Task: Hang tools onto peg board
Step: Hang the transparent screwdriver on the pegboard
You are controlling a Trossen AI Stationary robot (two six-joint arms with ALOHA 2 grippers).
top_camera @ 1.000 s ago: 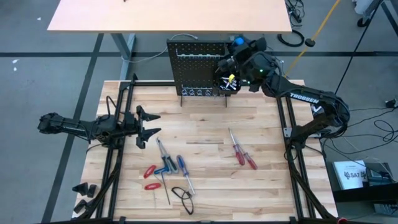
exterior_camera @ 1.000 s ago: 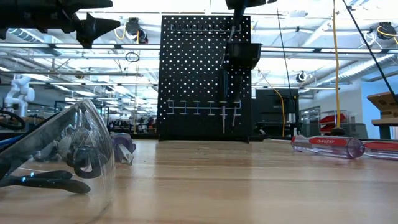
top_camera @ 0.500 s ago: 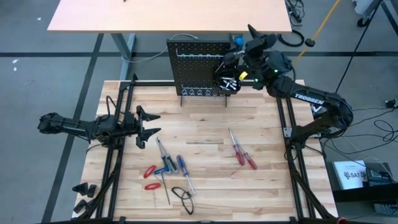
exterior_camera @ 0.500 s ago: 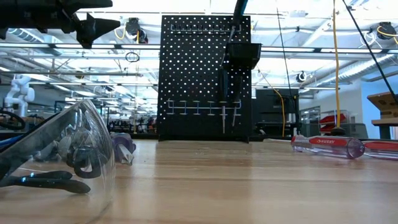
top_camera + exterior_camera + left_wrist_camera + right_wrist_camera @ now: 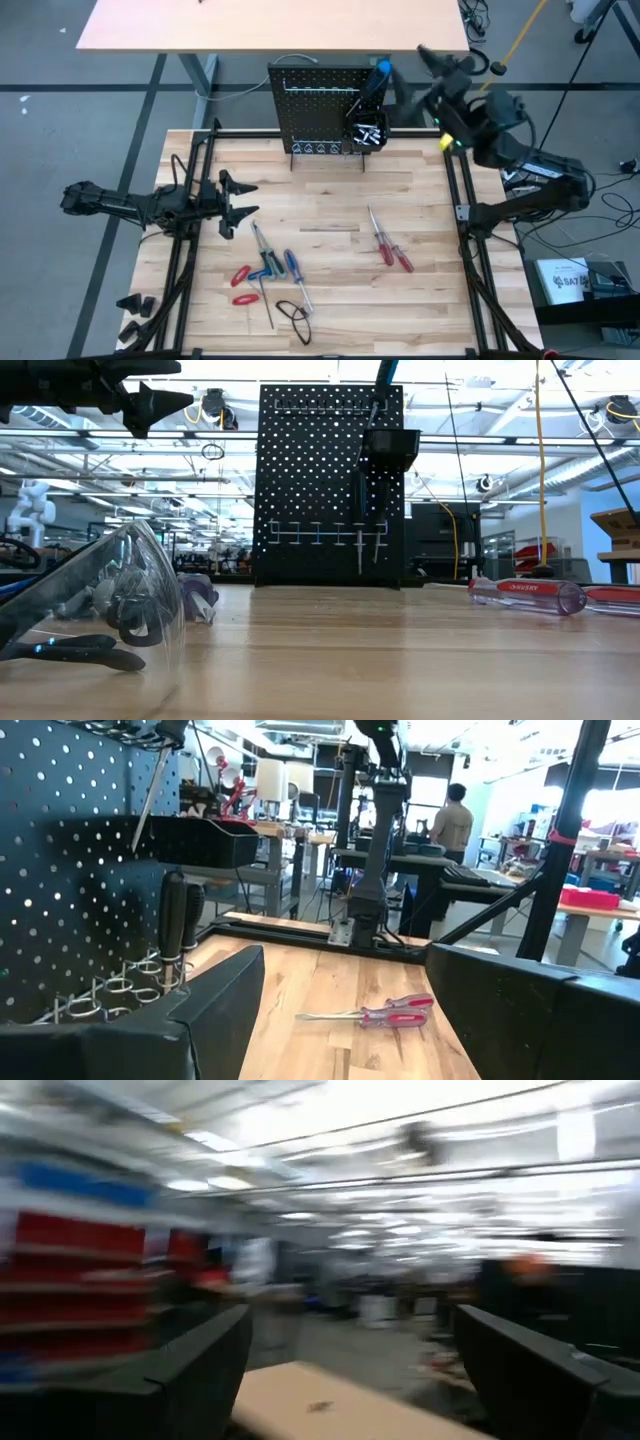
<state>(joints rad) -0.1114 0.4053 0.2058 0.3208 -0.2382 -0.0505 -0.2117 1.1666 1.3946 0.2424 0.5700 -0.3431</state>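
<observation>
The black peg board stands upright at the table's far edge, also seen in the low view and the left wrist view. Its small black bin holds silver bits, and a blue-handled tool hangs from the board's upper rail. Black-handled tools hang in its ring holders. Red- and blue-handled screwdrivers and a red-handled pair lie on the table. My right gripper is open, raised to the right of the board. My left gripper is open over the table's left side.
Clear safety glasses lie near the low camera. Their black arms lie by the near edge. A red-handled screwdriver lies ahead of my left gripper. Black frame rails run along the table's sides.
My right gripper has drawn back from the peg board's bin, moving up and toward the table's right edge and swinging its fingers away from the board. The blue-handled tool has stayed hanging from the board's upper rail.
</observation>
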